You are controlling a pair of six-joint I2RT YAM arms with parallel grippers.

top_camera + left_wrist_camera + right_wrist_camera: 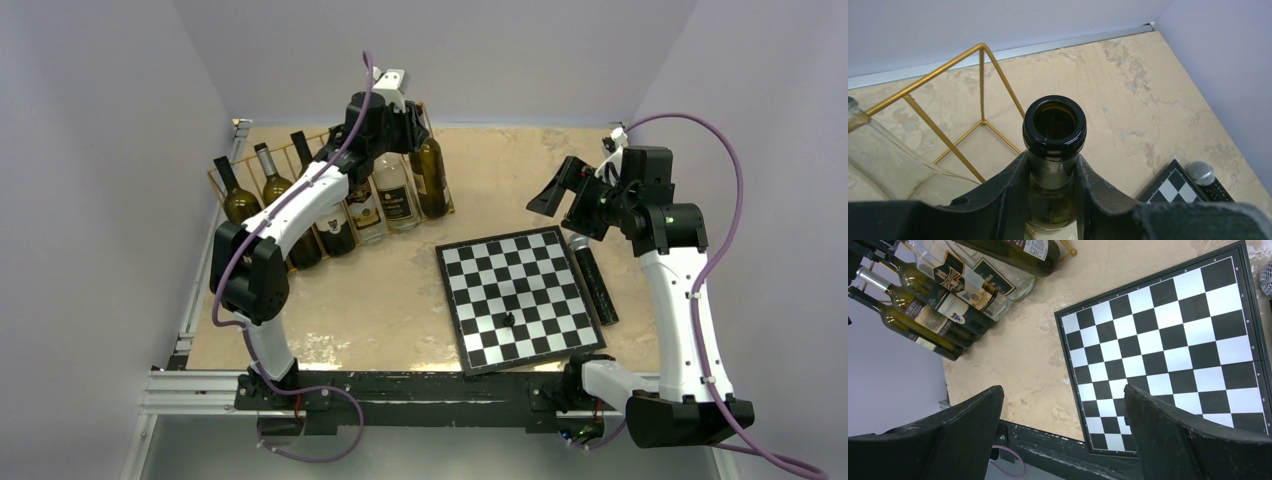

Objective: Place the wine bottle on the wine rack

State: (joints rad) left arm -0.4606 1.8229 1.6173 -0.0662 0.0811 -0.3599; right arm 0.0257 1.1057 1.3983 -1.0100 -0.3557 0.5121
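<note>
A dark green wine bottle (431, 175) lies in the rightmost slot of the gold wire wine rack (222, 190), its neck pointing to the far wall. My left gripper (413, 122) is shut on that neck. In the left wrist view the bottle's open mouth (1054, 122) sticks out just past the left gripper (1052, 160), with the rack's gold wire (982, 75) behind it. My right gripper (562, 195) is open and empty, held above the table by the chessboard's far right corner; it also shows in the right wrist view (1063, 390).
Several other bottles (345, 215) fill the rack's remaining slots, a clear one (883, 155) beside the held bottle. A black-and-white chessboard (520, 295) lies centre right with one small dark piece (508, 319) on it. A black microphone (592, 278) lies along its right edge.
</note>
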